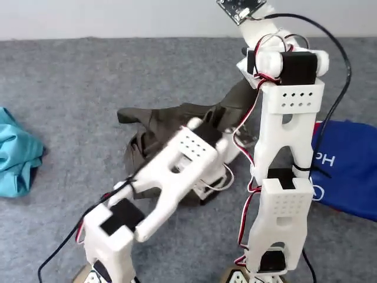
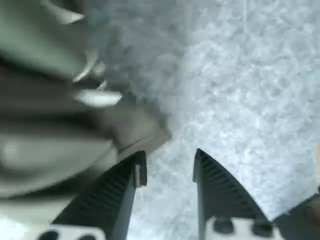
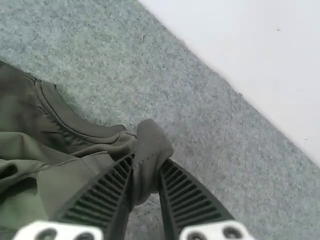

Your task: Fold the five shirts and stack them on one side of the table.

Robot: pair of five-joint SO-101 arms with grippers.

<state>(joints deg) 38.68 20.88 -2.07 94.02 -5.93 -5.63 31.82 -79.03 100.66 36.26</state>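
An olive shirt (image 1: 171,121) lies crumpled in the middle of the grey table cover. One corner of it (image 1: 240,97) is pulled up toward the right arm (image 1: 288,118). My right gripper (image 3: 146,167) is shut on a fold of this olive shirt (image 3: 60,150), held above the cover near the far edge. My left gripper (image 2: 169,167) is open just beside the shirt's edge (image 2: 135,132), with bare cover between its fingers. The left arm (image 1: 171,171) stretches low over the near part of the shirt and hides it.
A teal shirt (image 1: 17,156) is bunched at the left edge. A blue shirt (image 1: 347,165) with white print lies at the right, partly behind the right arm. The grey cover (image 1: 70,82) ends at a white wall (image 3: 260,45) at the back.
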